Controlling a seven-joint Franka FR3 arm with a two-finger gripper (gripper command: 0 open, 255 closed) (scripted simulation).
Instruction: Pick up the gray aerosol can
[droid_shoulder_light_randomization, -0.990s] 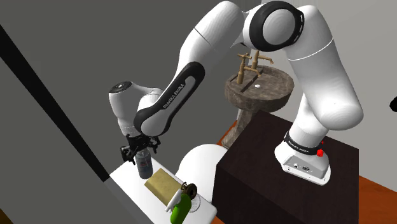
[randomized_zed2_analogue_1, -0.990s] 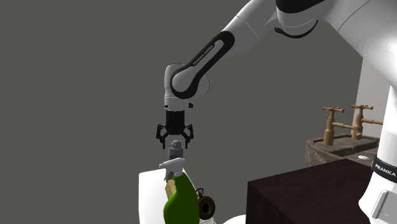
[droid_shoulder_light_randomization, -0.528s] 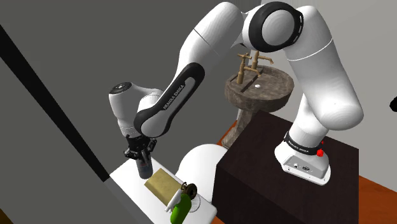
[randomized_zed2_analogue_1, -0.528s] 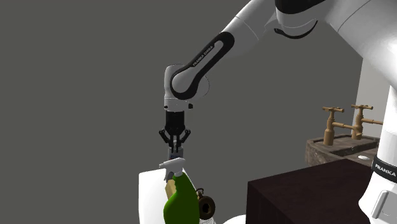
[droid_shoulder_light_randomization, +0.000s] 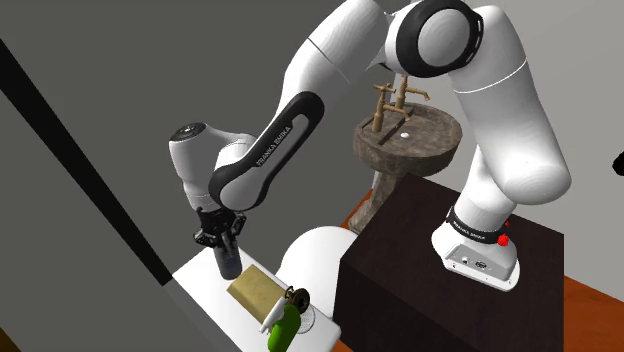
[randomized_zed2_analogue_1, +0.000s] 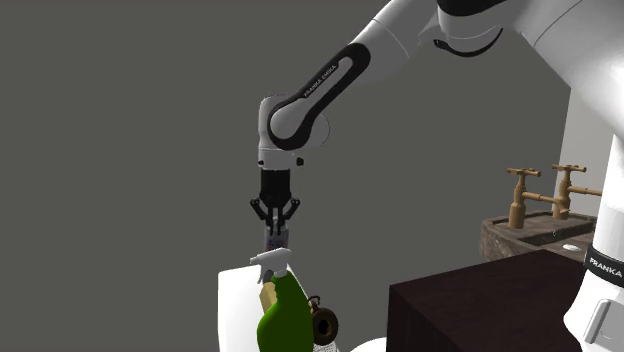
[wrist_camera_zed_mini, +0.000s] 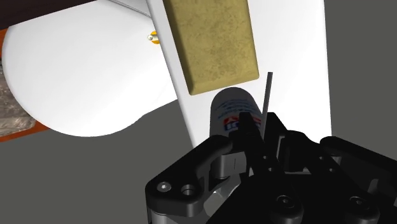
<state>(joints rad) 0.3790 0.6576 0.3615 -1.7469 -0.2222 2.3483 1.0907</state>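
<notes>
The fingers (wrist_camera_zed_mini: 253, 143) (narrowly apart) clasp the gray aerosol can (wrist_camera_zed_mini: 230, 108).

The aerosol can (droid_shoulder_light_randomization: 229, 264) is a small, dark gray tube. It stands straight up in the lower left of the shoulder view. The black gripper (droid_shoulder_light_randomization: 226, 248) comes down from above, and its two fingers pinch the can's top from both sides. The can is over the white toilet's tank top, just beside one end of a tan block (droid_shoulder_light_randomization: 255, 290). It is hard to tell if its bottom touches the desk. In the wrist view the can looks blue-gray and round, with a white label that has a red mark on it.
</notes>
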